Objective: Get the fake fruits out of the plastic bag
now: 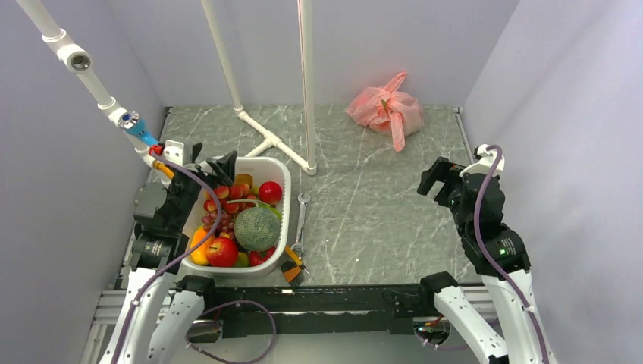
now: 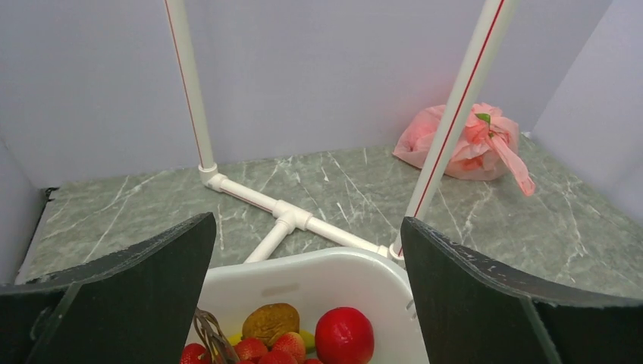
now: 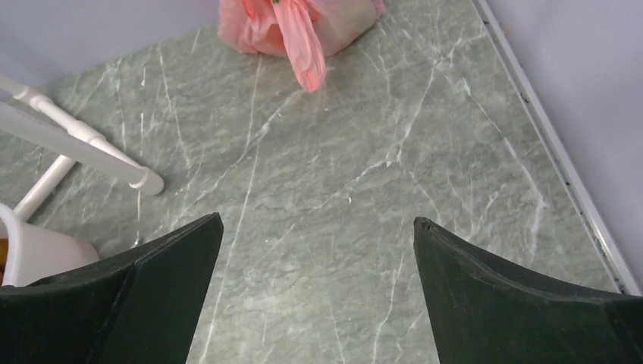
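Thin crinkly translucent pink plastic bag [image 1: 385,110] sits at the far edge of the table, right of centre and close to the back wall. It is knotted or bunched at the top with a scrap of green showing there. The small fake fruits are inside it. I see only vague bulges and a warmer tint through the film, so I cannot tell them apart. The body of the bag is wider than it is deep. One loop handle trails off it toward me and lies flat on the surface, and the other points toward the wall. From my right gripper [image 1: 443,180] the bag lies straight ahead and a little left, with only tabletop between. This arm is the nearer one. Its jaws stand wide apart and hold nothing. My left gripper [image 1: 214,159] is also spread wide and empty. It hangs over the white plastic basket [image 1: 282,199] of mixed fruit at the near left, well apart from the bag. The white pipe frame [image 1: 274,144] and its uprights stand between that gripper and the bag. The surface is grey-green marbled tabletop [image 1: 364,220], flat and matte. Pale walls close in at the back and on both sides, so I judge the room behind and to the right of the bag to be tight.
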Action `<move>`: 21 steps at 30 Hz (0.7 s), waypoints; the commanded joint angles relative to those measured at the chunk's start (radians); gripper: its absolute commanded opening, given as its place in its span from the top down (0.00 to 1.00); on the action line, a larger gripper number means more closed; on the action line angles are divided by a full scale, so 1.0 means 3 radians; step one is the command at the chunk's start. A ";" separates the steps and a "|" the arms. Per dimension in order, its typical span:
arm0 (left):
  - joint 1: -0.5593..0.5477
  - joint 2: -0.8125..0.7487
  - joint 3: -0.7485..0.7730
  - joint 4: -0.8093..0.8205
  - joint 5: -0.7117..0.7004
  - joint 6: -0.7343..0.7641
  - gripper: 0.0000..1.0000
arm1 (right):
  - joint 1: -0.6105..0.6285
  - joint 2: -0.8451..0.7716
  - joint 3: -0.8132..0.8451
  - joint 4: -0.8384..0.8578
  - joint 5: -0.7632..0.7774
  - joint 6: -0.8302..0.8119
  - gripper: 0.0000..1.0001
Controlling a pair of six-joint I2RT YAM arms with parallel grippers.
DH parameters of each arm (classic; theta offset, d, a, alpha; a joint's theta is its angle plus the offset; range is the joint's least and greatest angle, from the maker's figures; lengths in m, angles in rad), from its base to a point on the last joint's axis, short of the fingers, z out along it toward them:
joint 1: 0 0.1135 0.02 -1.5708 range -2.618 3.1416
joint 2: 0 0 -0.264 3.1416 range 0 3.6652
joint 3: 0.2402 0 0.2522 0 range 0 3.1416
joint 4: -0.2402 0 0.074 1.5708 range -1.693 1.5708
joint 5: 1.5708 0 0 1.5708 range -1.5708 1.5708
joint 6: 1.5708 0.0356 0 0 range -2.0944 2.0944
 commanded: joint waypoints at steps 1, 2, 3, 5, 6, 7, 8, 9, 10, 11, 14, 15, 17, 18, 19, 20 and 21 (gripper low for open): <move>-0.0040 -0.0059 -0.0006 0.0350 0.0234 0.0082 0.01 | -0.0014 0.0030 -0.0055 0.0113 0.0026 0.0118 0.00; -0.0046 -0.0057 -0.0004 0.0360 0.0289 0.0078 0.01 | -0.0011 0.0055 -0.0080 0.0141 0.0006 0.0133 0.00; -0.0058 -0.0052 0.0003 0.0361 0.0344 0.0080 0.01 | -0.0014 0.0074 -0.0110 0.0168 -0.0024 0.0150 0.00; -0.0071 -0.0033 0.0040 0.0326 0.0441 0.0094 0.01 | -0.0014 0.0112 -0.0179 0.0250 -0.0153 0.0179 0.00; -0.0077 -0.0016 0.0061 0.0304 0.0489 0.0104 0.01 | -0.0014 0.0132 -0.0230 0.0310 -0.0243 0.0185 0.00; -0.0081 0.0001 0.0084 0.0282 0.0552 0.0115 0.01 | -0.0013 0.0152 -0.0289 0.0375 -0.0339 0.0203 0.00; -0.0082 0.0019 0.0099 0.0268 0.0608 0.0125 0.01 | -0.0017 0.0178 -0.0354 0.0449 -0.0419 0.0234 0.00; -0.0083 0.0028 0.0112 0.0263 0.0660 0.0135 0.01 | -0.0013 0.0207 -0.0410 0.0517 -0.0490 0.0256 0.00; -0.0087 0.0035 0.0116 0.0265 0.0710 0.0138 0.01 | -0.0016 0.0244 -0.0461 0.0586 -0.0554 0.0279 0.00; -0.0090 0.0036 0.0115 0.0281 0.0770 0.0143 0.01 | -0.0014 0.0286 -0.0532 0.0669 -0.0591 0.0310 0.00; -0.0105 0.0057 0.0114 0.0321 0.0901 0.0126 0.01 | -0.0014 0.0400 -0.0681 0.0953 -0.0699 0.0395 0.00; -0.0108 0.0075 0.0118 0.0333 0.0951 0.0115 0.01 | -0.0014 0.0440 -0.0723 0.1110 -0.0727 0.0409 0.00; -0.0117 0.0113 0.0138 0.0338 0.1051 0.0088 0.01 | -0.0017 0.0541 -0.0827 0.1364 -0.0714 0.0427 0.00; -0.0118 0.0137 0.0158 0.0336 0.1110 0.0072 0.01 | -0.0014 0.0614 -0.0872 0.1500 -0.0682 0.0435 0.00; -0.0125 0.0161 0.0176 0.0327 0.1164 0.0065 0.01 | -0.0014 0.0693 -0.0906 0.1637 -0.0662 0.0434 0.00; -0.0125 0.0178 0.0193 0.0313 0.1215 0.0062 0.01 | -0.0020 0.0789 -0.0925 0.1774 -0.0654 0.0425 0.00; -0.0133 0.0187 0.0209 0.0302 0.1250 0.0062 0.01 | -0.0025 0.0904 -0.0928 0.1909 -0.0649 0.0401 0.00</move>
